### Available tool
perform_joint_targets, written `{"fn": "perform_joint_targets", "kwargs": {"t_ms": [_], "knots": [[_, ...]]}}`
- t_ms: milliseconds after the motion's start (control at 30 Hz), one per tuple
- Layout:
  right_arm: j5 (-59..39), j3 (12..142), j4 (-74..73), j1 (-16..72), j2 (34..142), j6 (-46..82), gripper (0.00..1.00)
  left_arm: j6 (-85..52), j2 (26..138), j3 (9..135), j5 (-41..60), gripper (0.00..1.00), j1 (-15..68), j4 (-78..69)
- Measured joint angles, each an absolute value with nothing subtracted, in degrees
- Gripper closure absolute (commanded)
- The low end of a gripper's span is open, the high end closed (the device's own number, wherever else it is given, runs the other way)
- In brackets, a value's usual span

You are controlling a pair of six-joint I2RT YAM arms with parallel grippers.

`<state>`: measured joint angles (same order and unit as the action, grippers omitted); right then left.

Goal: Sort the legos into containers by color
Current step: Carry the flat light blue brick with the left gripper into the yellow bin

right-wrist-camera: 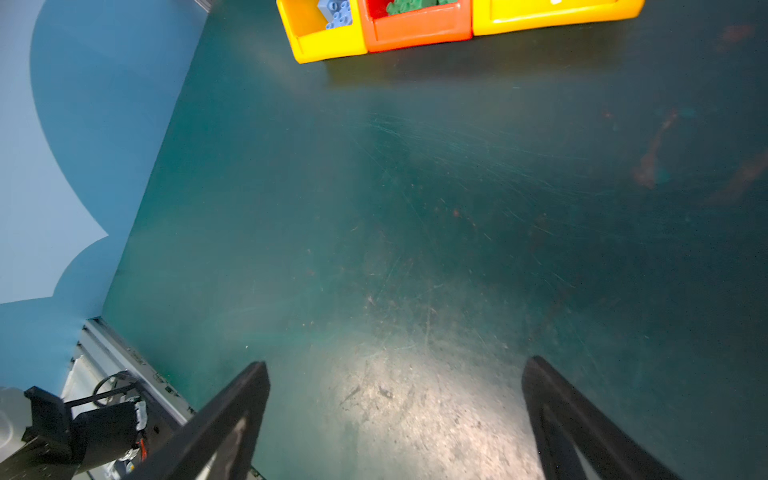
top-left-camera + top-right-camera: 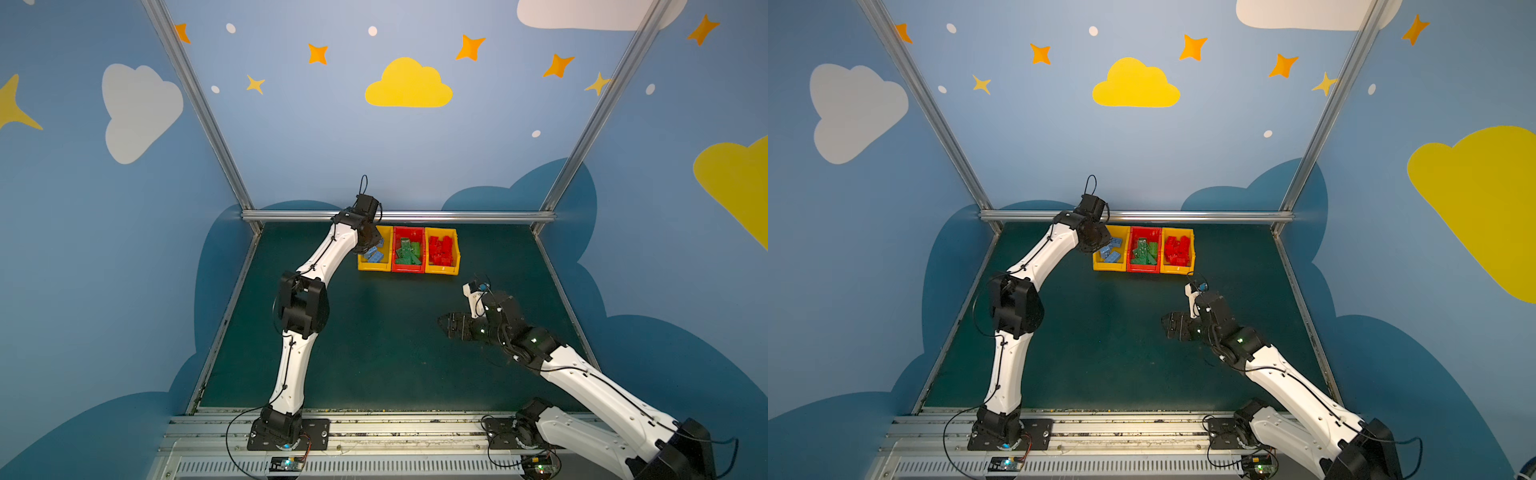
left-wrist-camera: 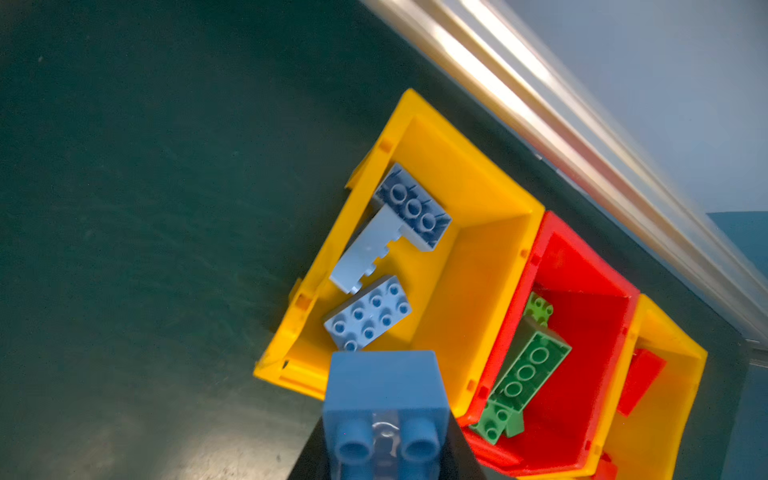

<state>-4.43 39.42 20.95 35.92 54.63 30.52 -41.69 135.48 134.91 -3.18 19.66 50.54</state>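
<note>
Legos are nearly all binned: light blue bricks (image 3: 368,313) lie in the left yellow bin (image 3: 490,232), green bricks (image 3: 528,370) in the red bin (image 3: 582,270) touching it, red bricks (image 2: 440,249) in the right yellow bin (image 2: 442,270), and one blue brick (image 3: 384,399) hangs in the left gripper (image 2: 365,246) above the left yellow bin. What worries us most is the drop. In the left wrist view the held brick appears to sit near that bin's front lip rather than over its middle, so we judge that a release here could clip the rim and send the brick tumbling onto the green mat (image 2: 374,353). The three bricks already inside crowd one side, one of them propped on edge, and a brick landing on them could bounce over the shared wall into the green ones. Going lower carries its own risk: the fingers could knock the bin, which looks light, out of line. The left gripper is clenched on the blue brick, jaws drawn in tight. The right gripper (image 1: 395,374) hangs well above bare mat, well apart from the bins, jaws spread wide, holding and touching nothing.
</note>
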Motion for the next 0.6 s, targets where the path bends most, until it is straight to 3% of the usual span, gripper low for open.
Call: {"fn": "perform_joint_targets", "kwargs": {"t_ms": [167,367,500,600], "knots": [[-3.2,39.4,22.7,34.9,53.4,30.1,0.07,-40.2,144.1,147.7,-2.7,0.83,19.7,52.2],[-2.3,39.4,24.8,33.5,52.6,29.8,0.07,-39.7,148.2,148.8,-1.9,0.81,19.8,51.0],[-2.0,39.4,25.7,32.9,51.6,29.8,0.07,-39.5,149.3,148.8,-1.8,0.46,19.9,49.7],[-2.0,39.4,26.3,32.7,51.0,29.8,0.07,-39.2,149.3,149.0,-1.7,0.29,20.0,49.1]]}}
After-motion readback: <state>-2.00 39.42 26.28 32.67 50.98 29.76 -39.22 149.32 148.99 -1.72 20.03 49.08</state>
